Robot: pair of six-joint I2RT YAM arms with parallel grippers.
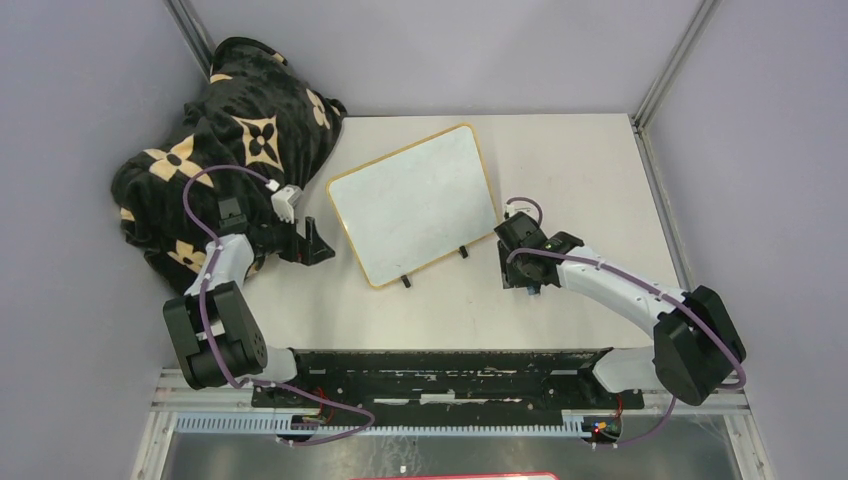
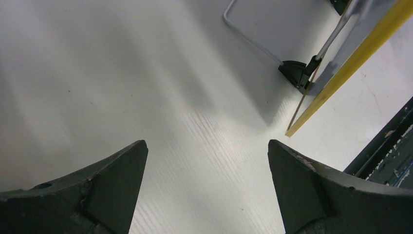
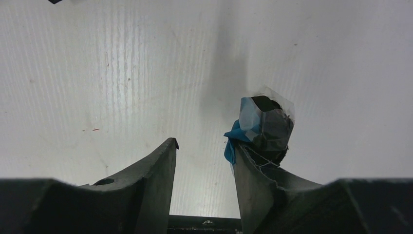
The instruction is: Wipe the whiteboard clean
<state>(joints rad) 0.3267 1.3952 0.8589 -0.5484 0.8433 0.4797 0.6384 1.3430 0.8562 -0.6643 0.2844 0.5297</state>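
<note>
The whiteboard [image 1: 412, 205] is flanked by both grippers
The left gripper [image 2: 208, 144] is held wide beside it; the right gripper [image 3: 204, 148] is held narrower, empty.

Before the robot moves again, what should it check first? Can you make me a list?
1. No red writing on the small white yellow-framed whiteboard: ok, none shows from the top view.
2. The left end effector is empty: ok, open over the white table.
3. The right end effector is empty: ok, open, nothing between its fingers.
4. The blue-and-black taped pad sits on a right fingertip: ok.
5. The black-and-tan flower-patterned blanket is off the board: ok, they lie apart.
6. The board is steady on its black feet: cannot tell.
</note>
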